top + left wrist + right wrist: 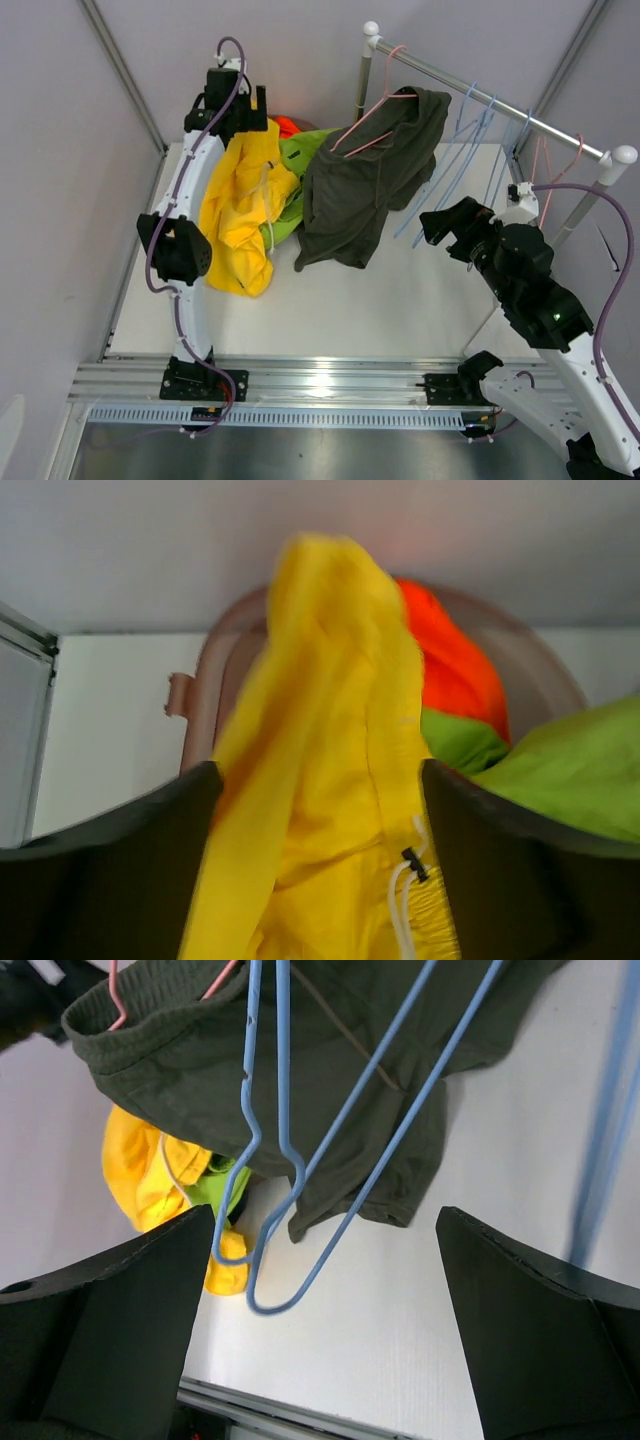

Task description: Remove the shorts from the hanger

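The dark olive-grey shorts (360, 185) hang on a pink hanger (372, 115) at the left end of the rack; they also show in the right wrist view (330, 1020). The yellow shorts (243, 205) drape down from my left gripper (255, 115). In the left wrist view the yellow fabric (330, 780) lies between the wide-apart fingers of that gripper (320, 780). Lime green shorts (300, 155) and orange shorts (288, 125) lie behind them. Navy shorts are out of view. My right gripper (432, 225) is open and empty, right of the olive shorts, facing blue hangers (270, 1160).
A metal rail (500, 105) on white posts crosses the back right, carrying several empty blue hangers (460, 160) and a pink one (550, 170). A brownish tub rim (200, 680) surrounds the orange (450, 660) and green (560, 770) shorts. Grey walls close in on both sides.
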`<control>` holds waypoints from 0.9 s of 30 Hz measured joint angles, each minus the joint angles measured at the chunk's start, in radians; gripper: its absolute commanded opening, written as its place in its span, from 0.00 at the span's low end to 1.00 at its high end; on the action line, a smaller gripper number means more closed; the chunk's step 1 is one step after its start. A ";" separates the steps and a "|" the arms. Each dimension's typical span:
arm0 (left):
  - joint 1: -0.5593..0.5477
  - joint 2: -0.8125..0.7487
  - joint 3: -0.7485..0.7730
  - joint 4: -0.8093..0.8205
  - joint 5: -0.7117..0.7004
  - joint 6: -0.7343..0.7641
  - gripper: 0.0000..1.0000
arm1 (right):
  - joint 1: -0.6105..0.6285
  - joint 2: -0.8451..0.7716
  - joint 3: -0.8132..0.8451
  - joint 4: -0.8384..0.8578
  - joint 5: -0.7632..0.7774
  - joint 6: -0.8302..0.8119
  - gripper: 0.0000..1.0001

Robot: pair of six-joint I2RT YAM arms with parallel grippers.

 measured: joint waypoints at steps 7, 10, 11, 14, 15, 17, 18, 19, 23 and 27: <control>-0.043 -0.118 -0.212 -0.004 0.016 -0.018 0.99 | 0.000 0.031 0.011 0.080 -0.095 -0.005 0.99; -0.069 -0.263 -0.280 -0.003 0.014 -0.020 0.99 | 0.000 0.062 0.041 0.126 -0.159 -0.009 0.99; -0.075 -0.330 -0.307 0.007 0.012 -0.023 0.99 | 0.001 0.080 0.063 0.134 -0.178 -0.012 0.99; -0.083 -0.542 -0.393 0.052 0.008 -0.031 0.99 | 0.015 0.151 0.153 0.169 -0.216 -0.029 0.99; -0.085 -0.629 -0.444 0.079 0.005 -0.035 0.99 | 0.021 0.176 0.182 0.179 -0.220 -0.035 0.99; -0.088 -0.793 -0.552 0.111 0.000 -0.040 0.99 | 0.034 0.235 0.246 0.210 -0.227 -0.050 1.00; -0.091 -0.866 -0.614 0.142 0.001 -0.044 0.99 | 0.037 0.267 0.279 0.215 -0.230 -0.056 0.99; -0.095 -0.937 -0.675 0.156 0.003 -0.048 0.99 | 0.040 0.297 0.309 0.229 -0.235 -0.063 0.99; -0.108 -1.128 -0.880 0.185 0.025 -0.071 0.99 | 0.047 0.397 0.387 0.262 -0.237 -0.072 0.99; -0.119 -1.263 -1.130 0.177 0.050 -0.108 0.99 | 0.049 0.499 0.435 0.308 -0.233 -0.084 0.99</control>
